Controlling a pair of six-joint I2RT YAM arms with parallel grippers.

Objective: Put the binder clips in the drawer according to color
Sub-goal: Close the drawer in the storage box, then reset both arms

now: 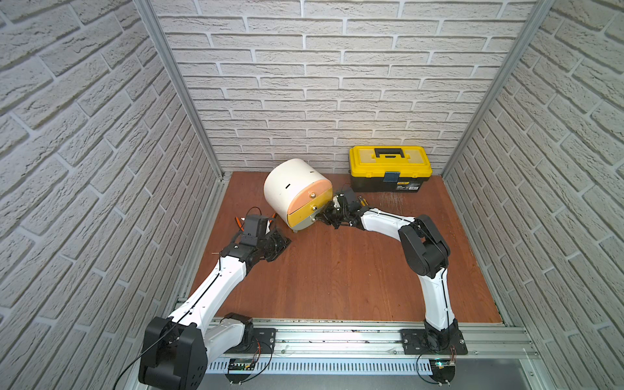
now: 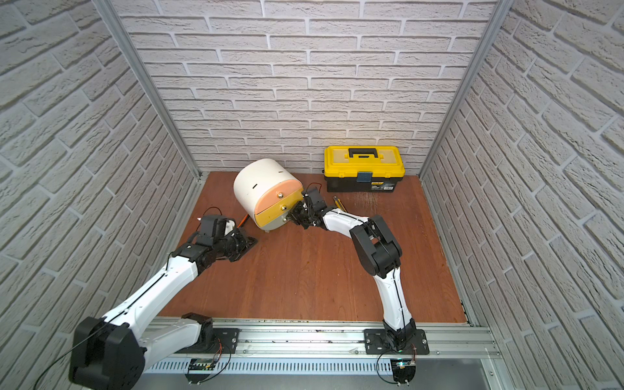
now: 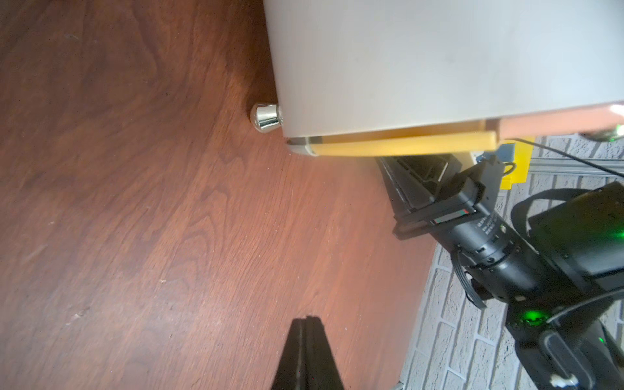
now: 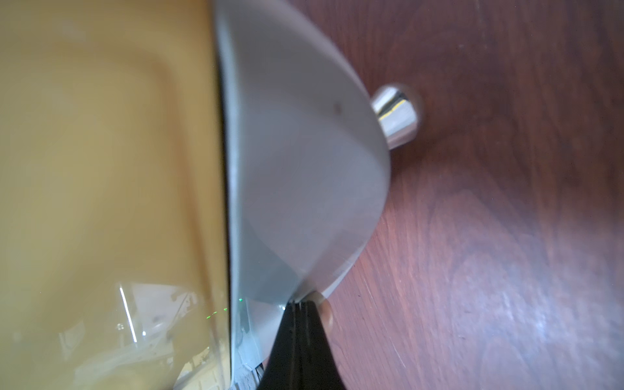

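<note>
Left gripper [image 1: 282, 243] is held up above the wood table [image 1: 337, 280], fingers pressed together with nothing between them, and the drawer [image 1: 297, 194] cabinet sits just ahead of it, off its tip. Over on the far side of that cabinet, the right gripper [image 1: 320, 216] is also pinched flat, tip right up against the grey bottom drawer front [image 4: 304, 189] by its brass knob [image 4: 326, 312]. Might be nudging it closed, hard to say since that wrist view is blurry. The yellow drawer [image 3: 401, 147] looks a hair ajar. Beyond the right gripper is a toolbox [image 1: 390, 167]. No binder clips are visible on the table anywhere, so I'd guess sorting is basically done, just drawers left to close.
</note>
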